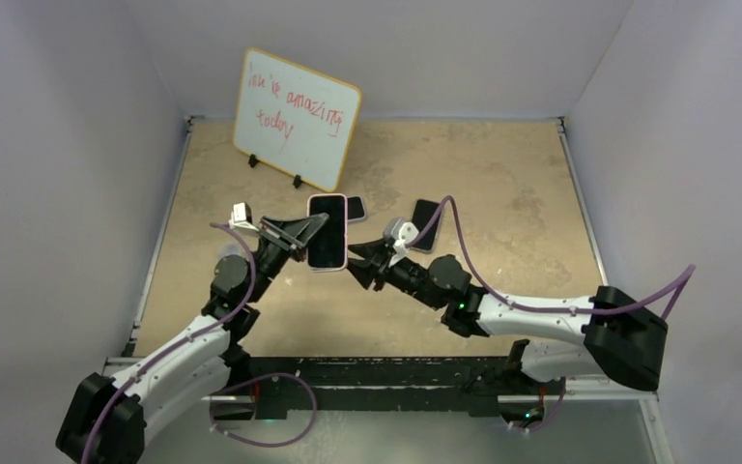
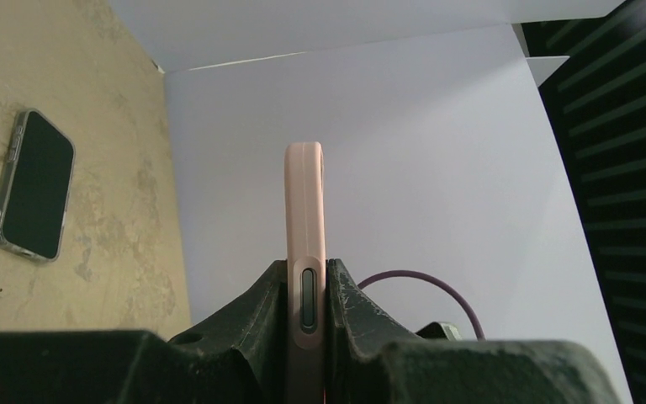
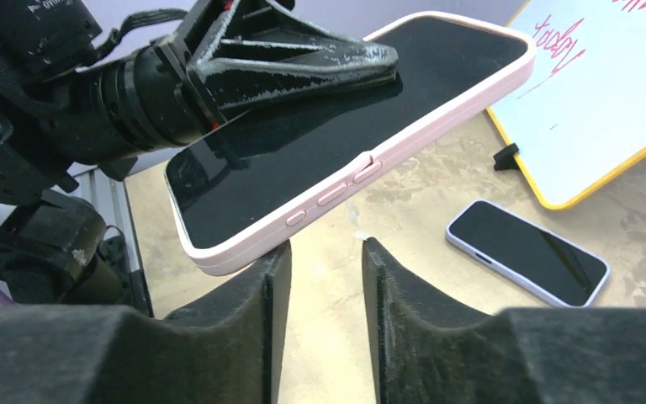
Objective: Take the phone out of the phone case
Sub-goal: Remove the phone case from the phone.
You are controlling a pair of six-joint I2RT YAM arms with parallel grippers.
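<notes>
The sandy tabletop (image 1: pixel 502 193) fills the booth, with a yellow-rimmed whiteboard (image 1: pixel 295 118) propped toward 11 o'clock, red scrawl on it. Both arms reach in to the middle. The left gripper (image 1: pixel 314 227) comes from 7 o'clock and is clenched on the pink phone case (image 1: pixel 328 232), one finger on the screen and one on the back, holding it clear of the table. The phone (image 3: pixel 345 126) sits inside the case, its dark screen facing up. The right gripper (image 1: pixel 356 259) comes from 4 o'clock, fingers parted with nothing between them, tips just beside the case's near edge. A second phone (image 1: pixel 428 224) lies flat at 3 o'clock of the held one, and a third (image 1: pixel 355 208) peeks out at 1 o'clock. Three side buttons (image 3: pixel 332 195) show on the case.
</notes>
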